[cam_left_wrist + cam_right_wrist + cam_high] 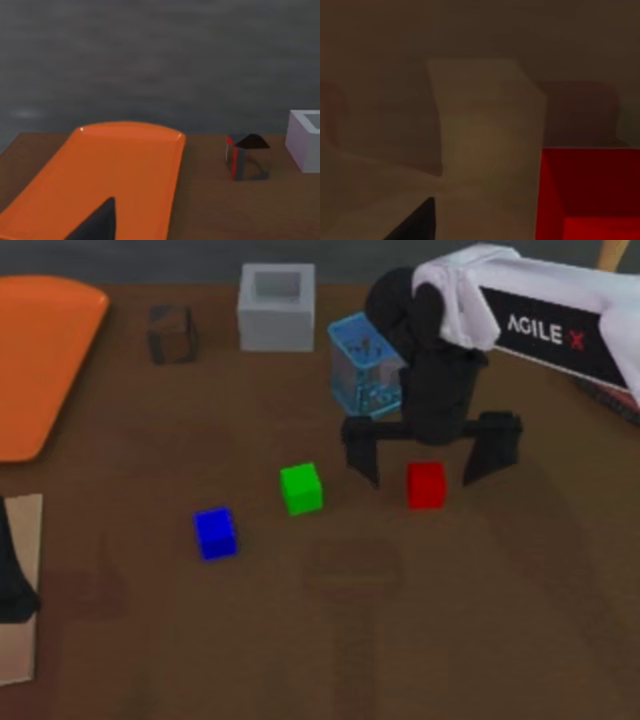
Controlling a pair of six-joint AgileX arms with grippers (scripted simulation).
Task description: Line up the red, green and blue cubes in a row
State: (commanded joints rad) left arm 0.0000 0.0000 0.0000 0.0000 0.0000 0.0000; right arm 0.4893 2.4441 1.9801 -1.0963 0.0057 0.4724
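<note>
Three small cubes lie on the brown table: the blue cube [215,533] toward the left, the green cube [301,488] in the middle, the red cube [426,485] to the right. My right gripper [425,468] is open, and from above its two dark fingers stand either side of the red cube without touching it. The right wrist view shows the red cube [590,195] close by and one dark fingertip [417,225]. My left arm [12,580] is parked at the table's left edge, with one fingertip [95,222] showing over the orange tray.
An orange tray [40,360] fills the far left corner. Along the back stand a dark brownish cube [172,335], a grey open box [277,308] and a light-blue see-through bin [360,365] just behind the right gripper. A tan mat [20,640] lies at the left edge.
</note>
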